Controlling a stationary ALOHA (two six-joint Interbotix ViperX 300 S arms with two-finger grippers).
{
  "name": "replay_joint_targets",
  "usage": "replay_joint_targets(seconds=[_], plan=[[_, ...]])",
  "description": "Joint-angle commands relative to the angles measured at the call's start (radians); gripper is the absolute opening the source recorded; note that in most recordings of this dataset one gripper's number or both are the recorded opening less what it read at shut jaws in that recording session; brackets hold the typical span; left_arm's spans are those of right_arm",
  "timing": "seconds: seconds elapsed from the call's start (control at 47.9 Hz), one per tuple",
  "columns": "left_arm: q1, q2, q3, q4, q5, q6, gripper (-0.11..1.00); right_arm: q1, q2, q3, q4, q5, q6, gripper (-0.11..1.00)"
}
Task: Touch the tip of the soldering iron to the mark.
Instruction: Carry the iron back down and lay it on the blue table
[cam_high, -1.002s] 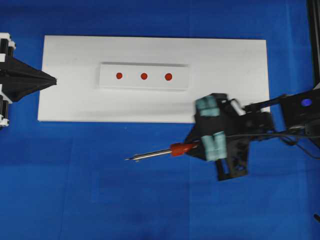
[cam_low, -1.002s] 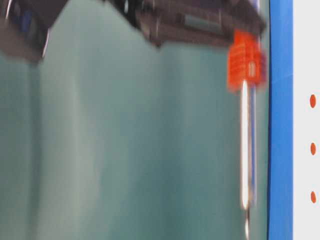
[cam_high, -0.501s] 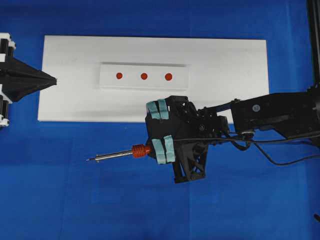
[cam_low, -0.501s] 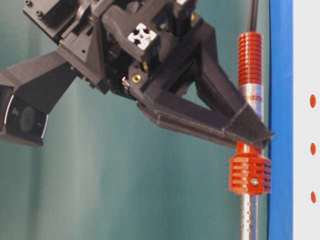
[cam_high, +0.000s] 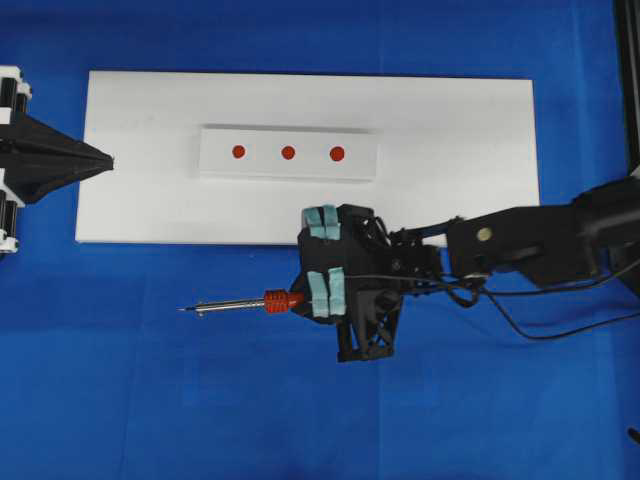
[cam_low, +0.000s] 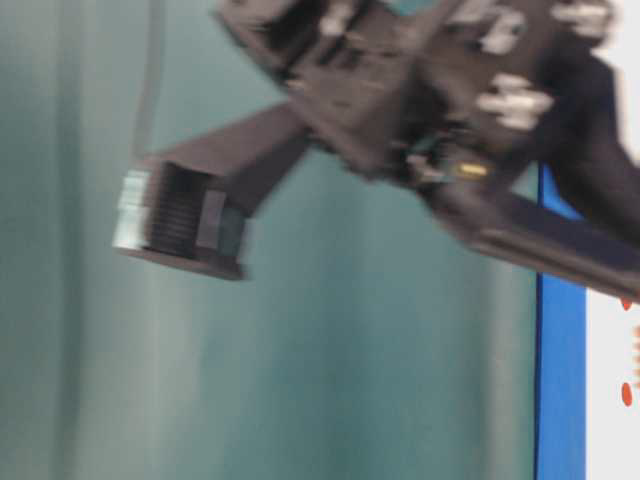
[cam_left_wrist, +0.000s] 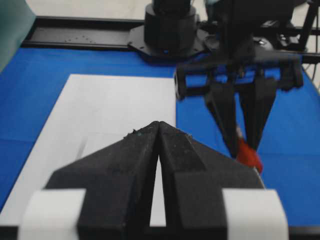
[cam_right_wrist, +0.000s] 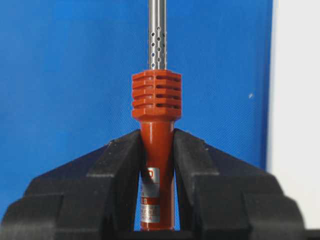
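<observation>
The soldering iron (cam_high: 240, 304) slopes down toward its tip over the blue mat, tip pointing left, below the white board. My right gripper (cam_high: 303, 298) is shut on its red-orange handle (cam_right_wrist: 156, 145); the ribbed collar and the silver shaft (cam_right_wrist: 157, 35) stick out past the fingers. The mark (cam_high: 288, 152) is the middle of three red dots on the white block (cam_high: 215, 152), up and to the right of the tip and apart from it. My left gripper (cam_high: 108, 160) rests shut and empty at the board's left edge, its tips (cam_left_wrist: 159, 125) together. The table-level view is blurred.
The white board (cam_high: 140, 120) carries the block and lies on a blue mat (cam_high: 150, 400). The iron's black cord (cam_high: 560, 325) trails right along the right arm. The board's edge (cam_right_wrist: 297, 115) runs down the right of the right wrist view.
My right gripper has carried the soldering iron to the left along the board's near edge, the tip now further left. The left gripper has not moved.
</observation>
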Motion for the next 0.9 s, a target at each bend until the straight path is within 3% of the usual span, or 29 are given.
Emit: replay_joint_targets(seconds=[0.0, 0.313, 0.876], plan=[[0.002, 0.003, -0.009, 0.000, -0.006, 0.000, 0.00, 0.012, 0.028, -0.006, 0.002, -0.051, 0.003, 0.06], [0.002, 0.009, -0.009, 0.002, -0.009, 0.000, 0.00, 0.031, 0.147, -0.012, 0.017, -0.115, 0.009, 0.06], [0.002, 0.008, -0.009, 0.000, -0.011, 0.000, 0.00, 0.031, 0.156, -0.006, 0.018, -0.112, 0.009, 0.07]])
